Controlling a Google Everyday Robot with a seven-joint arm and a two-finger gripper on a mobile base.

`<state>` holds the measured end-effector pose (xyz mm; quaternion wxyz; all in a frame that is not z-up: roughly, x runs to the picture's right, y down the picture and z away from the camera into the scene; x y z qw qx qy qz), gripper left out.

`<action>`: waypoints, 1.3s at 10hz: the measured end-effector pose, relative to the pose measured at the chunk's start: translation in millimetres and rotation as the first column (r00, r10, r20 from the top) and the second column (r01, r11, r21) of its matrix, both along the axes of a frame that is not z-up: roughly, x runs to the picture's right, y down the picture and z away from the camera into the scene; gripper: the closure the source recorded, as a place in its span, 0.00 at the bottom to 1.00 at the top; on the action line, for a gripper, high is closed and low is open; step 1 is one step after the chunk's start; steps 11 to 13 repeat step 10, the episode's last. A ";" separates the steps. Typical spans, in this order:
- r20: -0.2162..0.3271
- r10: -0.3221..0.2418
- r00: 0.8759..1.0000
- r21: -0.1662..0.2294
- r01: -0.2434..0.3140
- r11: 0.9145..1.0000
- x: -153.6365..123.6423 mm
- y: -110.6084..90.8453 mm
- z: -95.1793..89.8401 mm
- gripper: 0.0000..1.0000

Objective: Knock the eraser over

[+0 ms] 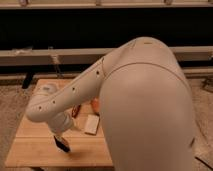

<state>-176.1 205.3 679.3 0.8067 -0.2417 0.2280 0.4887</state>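
Camera view: claw (pixel 63 144) hangs low over the wooden surface (pixel 35 145), at seven o'clock from the beige pad (pixel 91 124). Eraser not visible; claw state cannot tell.

You are looking down at a light wooden table (pixel 35 145) standing on speckled grey floor (pixel 12 107). Behind it a pale horizontal rail (pixel 60 54) crosses a dark, shadowed wall (pixel 100 27). The gripper (pixel 63 144) hangs low over the table's front.
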 end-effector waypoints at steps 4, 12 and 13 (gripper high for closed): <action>0.007 -0.011 1.000 0.008 0.011 1.000 -3.5 3.7 -0.6 0.35; 0.021 -0.034 0.999 0.023 0.033 0.999 -13.4 10.7 -1.8 0.35; 0.021 -0.034 0.999 0.023 0.033 0.999 -13.4 10.7 -1.8 0.35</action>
